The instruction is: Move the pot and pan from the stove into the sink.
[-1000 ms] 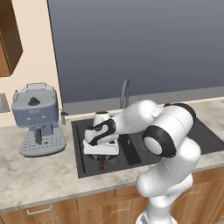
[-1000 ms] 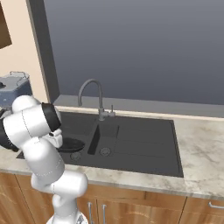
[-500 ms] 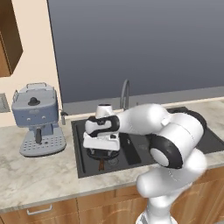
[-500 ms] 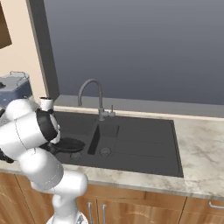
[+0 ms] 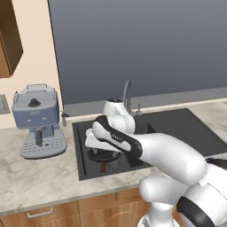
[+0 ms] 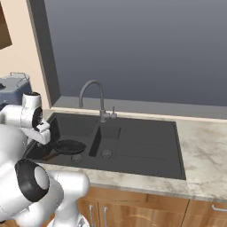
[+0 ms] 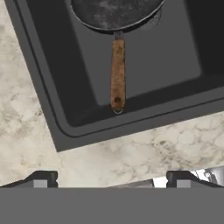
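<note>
The pan (image 7: 114,13) lies flat on the floor of the sink's left basin (image 7: 70,65), its brown wooden handle (image 7: 117,74) pointing toward the front rim. In the base views the pan (image 5: 104,155) (image 6: 67,146) sits just below my hand. My gripper (image 7: 111,180) hovers open above the counter edge in front of the handle, with its fingertips (image 7: 41,179) wide apart and nothing between them. The gripper (image 6: 42,133) hangs over the left end of the sink (image 6: 133,146). The pot and the stove are out of view.
A curved grey faucet (image 5: 127,91) (image 6: 91,88) rises behind the sink's middle. A blue-grey coffee machine (image 5: 37,119) stands on the marble counter (image 5: 40,177) to the left. Behind the sink is a dark window, and a wooden cabinet hangs at the upper left.
The gripper has opened and let go of the pan's handle, then risen a little. The pan now rests in the left basin. The arm's elbow has swung toward the camera.
</note>
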